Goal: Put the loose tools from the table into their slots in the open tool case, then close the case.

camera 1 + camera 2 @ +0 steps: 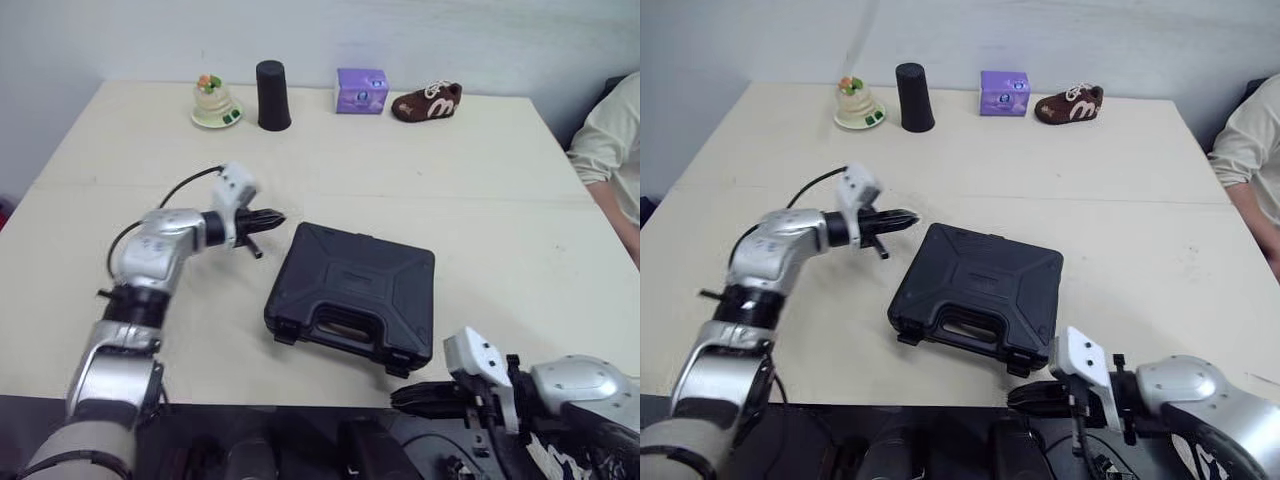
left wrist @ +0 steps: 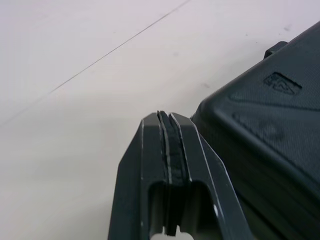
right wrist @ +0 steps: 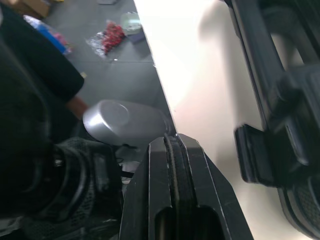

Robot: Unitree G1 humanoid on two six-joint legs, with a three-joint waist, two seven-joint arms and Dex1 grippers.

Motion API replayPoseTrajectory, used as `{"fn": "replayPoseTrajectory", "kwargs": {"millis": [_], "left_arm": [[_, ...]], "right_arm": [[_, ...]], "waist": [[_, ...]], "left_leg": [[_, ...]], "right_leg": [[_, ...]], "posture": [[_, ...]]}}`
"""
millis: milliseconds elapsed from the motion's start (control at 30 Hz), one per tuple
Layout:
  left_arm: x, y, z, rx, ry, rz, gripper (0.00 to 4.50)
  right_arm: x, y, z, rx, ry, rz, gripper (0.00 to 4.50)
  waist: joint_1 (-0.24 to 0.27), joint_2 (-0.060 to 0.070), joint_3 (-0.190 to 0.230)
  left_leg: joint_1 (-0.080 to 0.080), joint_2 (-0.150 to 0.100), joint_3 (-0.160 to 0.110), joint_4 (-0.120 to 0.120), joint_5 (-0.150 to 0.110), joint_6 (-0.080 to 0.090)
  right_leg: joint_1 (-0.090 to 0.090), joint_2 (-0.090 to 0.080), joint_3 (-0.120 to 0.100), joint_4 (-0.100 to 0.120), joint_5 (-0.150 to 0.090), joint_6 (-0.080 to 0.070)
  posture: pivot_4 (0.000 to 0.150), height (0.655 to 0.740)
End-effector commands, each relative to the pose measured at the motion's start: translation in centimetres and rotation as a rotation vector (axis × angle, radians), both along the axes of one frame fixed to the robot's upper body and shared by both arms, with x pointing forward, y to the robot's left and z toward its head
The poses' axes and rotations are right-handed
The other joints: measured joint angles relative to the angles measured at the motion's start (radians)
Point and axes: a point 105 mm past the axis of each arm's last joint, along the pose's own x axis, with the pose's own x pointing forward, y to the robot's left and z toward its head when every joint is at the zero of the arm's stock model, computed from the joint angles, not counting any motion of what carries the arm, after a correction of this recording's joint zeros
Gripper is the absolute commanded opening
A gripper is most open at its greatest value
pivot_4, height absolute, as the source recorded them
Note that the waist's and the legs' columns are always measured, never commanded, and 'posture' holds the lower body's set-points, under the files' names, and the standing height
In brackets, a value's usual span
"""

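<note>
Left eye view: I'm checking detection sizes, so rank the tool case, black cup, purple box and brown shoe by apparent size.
1. tool case, largest, though also nearest.
2. brown shoe, black cup, purple box: too alike to rank.

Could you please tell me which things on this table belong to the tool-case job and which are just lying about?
Part of the job:
- black tool case, lid down
- left gripper, shut, by the case's far left corner
- right gripper, shut, at the table's near edge

Lying about, along the far edge:
- dessert figurine
- black cup
- purple box
- brown shoe
</note>
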Motion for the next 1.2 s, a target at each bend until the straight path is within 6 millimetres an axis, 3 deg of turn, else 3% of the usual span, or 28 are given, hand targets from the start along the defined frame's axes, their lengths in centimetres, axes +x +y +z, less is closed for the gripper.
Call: {"fn": "replayPoseTrajectory", "kwargs": {"millis": [33, 167, 300, 467, 700, 800, 900, 1067, 1200], "left_arm": [[1.5, -0.5, -1.3, 0.059, -0.026, 0.001, 0.02], [2.0, -2.9, -1.7, 0.121, -0.083, -0.070, 0.02], [1.6, -3.8, -1.4, 0.123, -0.089, -0.147, 0.02], [0.8, -3.9, -0.5, 0.114, -0.093, -0.251, 0.02], [-1.9, -3.4, -0.6, 0.147, -0.079, -0.467, 0.02], [-2.2, -3.0, -0.3, 0.145, -0.090, -0.464, 0.02], [-1.2, -2.8, -0.1, 0.141, -0.101, -0.380, 0.02], [-0.5, -3.5, -0.3, 0.146, -0.109, -0.338, 0.02], [-2.5, -4.2, -1.2, 0.159, -0.075, -0.482, 0.02]], "right_arm": [[0.5, 0.0, -0.5, -0.026, -0.004, 0.005, 0.00], [2.2, -0.7, -0.2, -0.041, -0.065, -0.051, 0.00], [3.2, -2.1, 0.8, -0.058, -0.103, -0.086, 0.00], [4.9, -4.9, 2.2, -0.110, -0.149, -0.144, 0.00], [6.6, -8.5, 2.7, -0.265, -0.217, -0.185, 0.00], [6.7, -9.5, 3.2, -0.279, -0.189, -0.196, 0.00], [7.2, -11.3, 2.6, -0.350, -0.191, -0.220, 0.00], [8.4, -10.3, 2.4, -0.315, -0.229, -0.223, 0.00], [9.7, -9.2, 3.0, -0.279, -0.276, -0.226, 0.00]], "waist": [[-0.001, 0.000, 0.000], [0.001, 0.000, 0.000], [0.004, 0.000, 0.000], [0.003, 0.000, 0.000], [-0.002, 0.002, 0.000], [-0.001, 0.002, 0.000], [-0.001, 0.002, 0.000], [-0.004, 0.002, 0.000], [-0.019, 0.003, 0.000]], "left_leg": [[0.000, 0.000, 0.002, 0.000, 0.000, 0.000], [-0.003, 0.001, 0.007, 0.000, 0.000, 0.000], [-0.012, 0.001, 0.007, 0.003, 0.000, 0.000], [-0.012, 0.001, 0.010, 0.005, 0.000, 0.002], [-0.012, 0.001, 0.013, 0.005, 0.000, 0.003], [-0.012, 0.001, 0.013, 0.005, 0.000, 0.003], [-0.012, 0.001, 0.013, 0.005, 0.000, 0.003], [-0.012, 0.001, 0.012, 0.010, 0.000, 0.003], [-0.012, 0.002, 0.013, 0.011, 0.000, 0.003]], "right_leg": [[-0.002, 0.001, 0.000, 0.001, 0.000, 0.001], [-0.009, 0.001, 0.002, 0.005, 0.001, 0.001], [-0.017, 0.001, 0.000, 0.006, 0.001, 0.002], [-0.017, 0.001, 0.002, 0.006, 0.002, 0.004], [-0.018, 0.001, 0.003, 0.007, 0.003, 0.005], [-0.019, 0.001, 0.003, 0.008, 0.003, 0.005], [-0.019, 0.001, 0.003, 0.008, 0.003, 0.005], [-0.019, 0.001, 0.004, 0.011, 0.003, 0.005], [-0.021, 0.002, 0.005, 0.015, 0.003, 0.005]], "posture": [[0.150, 0.7386], [0.150, 0.7386], [0.150, 0.7386], [0.150, 0.7386], [0.150, 0.7386], [0.150, 0.7386], [0.150, 0.7386], [0.150, 0.7386], [0.150, 0.7386]]}}
